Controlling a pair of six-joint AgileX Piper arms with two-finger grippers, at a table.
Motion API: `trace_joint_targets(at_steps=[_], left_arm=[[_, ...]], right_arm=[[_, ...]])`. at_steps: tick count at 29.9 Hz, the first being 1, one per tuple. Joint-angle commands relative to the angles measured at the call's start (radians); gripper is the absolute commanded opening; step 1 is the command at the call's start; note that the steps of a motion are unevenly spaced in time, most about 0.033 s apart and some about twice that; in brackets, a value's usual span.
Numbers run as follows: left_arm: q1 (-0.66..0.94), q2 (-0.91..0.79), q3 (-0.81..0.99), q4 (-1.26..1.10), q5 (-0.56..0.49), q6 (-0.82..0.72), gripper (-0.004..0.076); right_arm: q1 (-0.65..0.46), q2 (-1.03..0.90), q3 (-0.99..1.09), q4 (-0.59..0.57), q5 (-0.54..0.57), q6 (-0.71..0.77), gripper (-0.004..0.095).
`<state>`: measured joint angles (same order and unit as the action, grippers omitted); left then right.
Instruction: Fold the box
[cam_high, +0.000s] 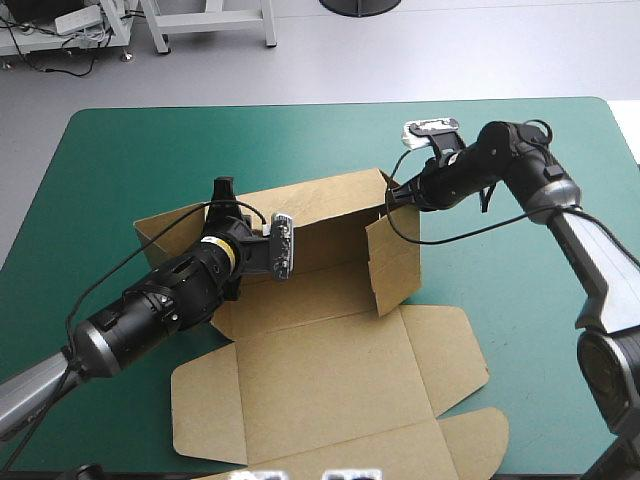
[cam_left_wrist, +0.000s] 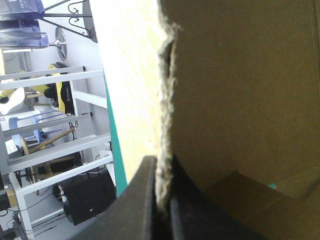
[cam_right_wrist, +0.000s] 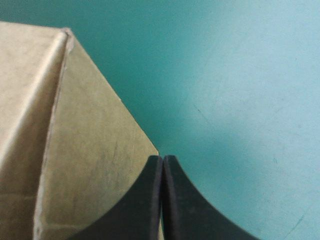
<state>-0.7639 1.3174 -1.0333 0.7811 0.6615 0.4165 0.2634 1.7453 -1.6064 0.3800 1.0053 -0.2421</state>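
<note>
The brown box (cam_high: 330, 370) lies mid-table as a cut sheet, its back wall and right side wall raised and its front flaps flat. My left gripper (cam_high: 222, 192) is at the left end of the back wall. In the left wrist view its fingers (cam_left_wrist: 162, 167) are all but shut, with the frayed board edge (cam_left_wrist: 167, 90) between them. My right gripper (cam_high: 391, 194) is at the far right corner where the two walls meet. In the right wrist view its tip (cam_right_wrist: 162, 159) is shut, and the board wall (cam_right_wrist: 85, 165) lies beside and under it, not between the fingers.
Bare teal-green cover (cam_high: 540, 300) lies to the right of the box and along the far edge (cam_high: 300, 130). The flat front flaps (cam_high: 460, 440) reach almost to the table's near edge. A left flap (cam_high: 165, 228) sticks up beyond my left arm.
</note>
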Motion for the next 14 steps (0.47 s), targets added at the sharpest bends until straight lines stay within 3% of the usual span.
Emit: trace_joint_targets(at_steps=[1,5,10,14], left_arm=[[-0.009,-0.014,-0.015,-0.072,-0.052,-0.003,-0.0006],[-0.009,-0.014,-0.015,-0.072,-0.052,-0.007,-0.0006],[-0.009,-0.014,-0.015,-0.072,-0.052,-0.007,-0.0006],[-0.009,-0.014,-0.015,-0.072,-0.052,-0.007,-0.0006]], right_arm=[[-0.004,-0.111,0.073,0.057,-0.113,-0.051,-0.0019],[-0.020,-0.174,0.192,0.092,-0.198,-0.096,-0.0019],[-0.078,-0.244,0.319,0.256,-0.238,-0.234,-0.0019],[-0.086,-0.287,0.394,0.320,-0.278,-0.324,-0.0019]])
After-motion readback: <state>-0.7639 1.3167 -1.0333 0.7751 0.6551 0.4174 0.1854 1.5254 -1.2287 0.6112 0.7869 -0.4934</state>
